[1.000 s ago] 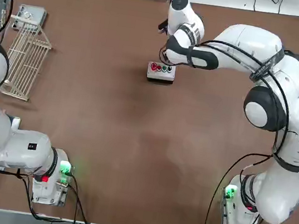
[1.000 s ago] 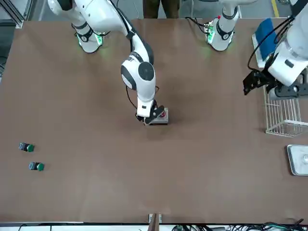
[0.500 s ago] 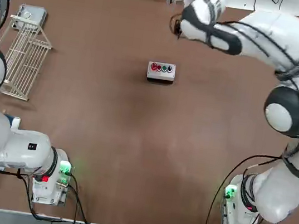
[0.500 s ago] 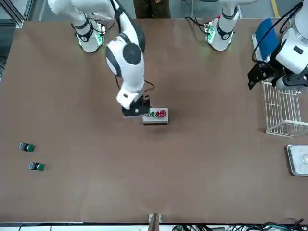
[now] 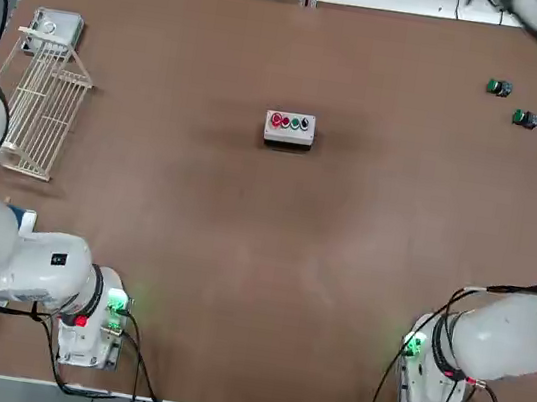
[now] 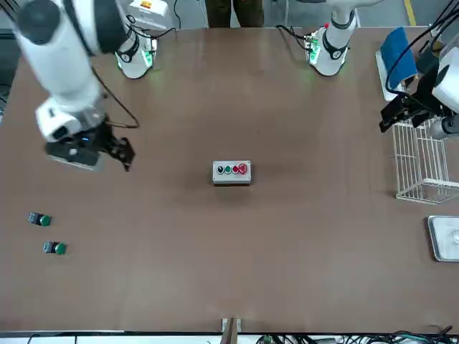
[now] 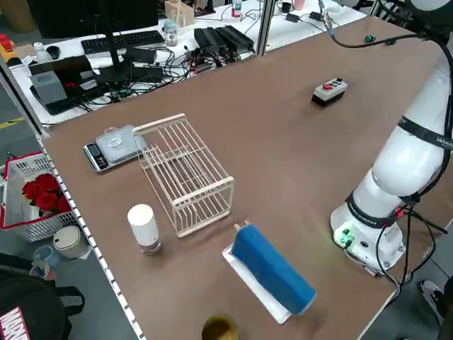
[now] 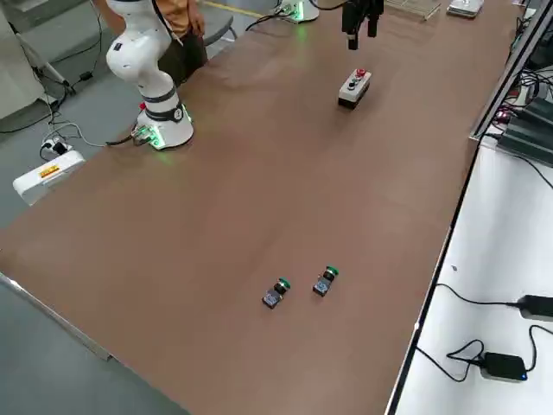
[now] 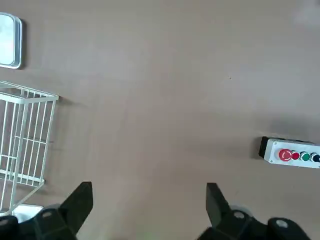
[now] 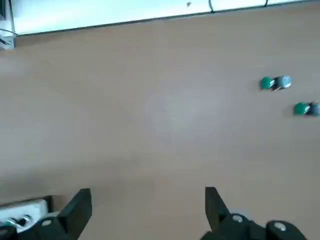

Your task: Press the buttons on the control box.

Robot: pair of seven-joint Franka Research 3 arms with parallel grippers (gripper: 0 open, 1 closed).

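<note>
The light grey control box [image 5: 289,128] [image 6: 232,173] sits alone near the table's middle, its row of buttons [image 5: 291,122] [image 6: 232,169] facing up and nothing touching them. My right gripper [image 6: 118,149] [image 10: 145,200] hangs open and empty well off to the robot's right of the box, raised above the table. In the right wrist view the control box [image 10: 20,212] shows only at the picture's edge. My left gripper [image 6: 405,115] [image 9: 147,197] is open and empty above the wire rack, with the control box [image 9: 292,156] far off in its view.
Two loose green-and-black button pieces [image 5: 499,88] [image 5: 525,119] lie at the far right. A white wire rack [image 5: 46,102] and a scale [image 5: 54,24] stand at the far left. A blue block [image 7: 272,265] and a white cylinder [image 7: 144,227] sit near the left edge.
My right gripper lifted off the control box, opened, and swung far away toward the robot's right. The left gripper shifted only slightly by the rack.
</note>
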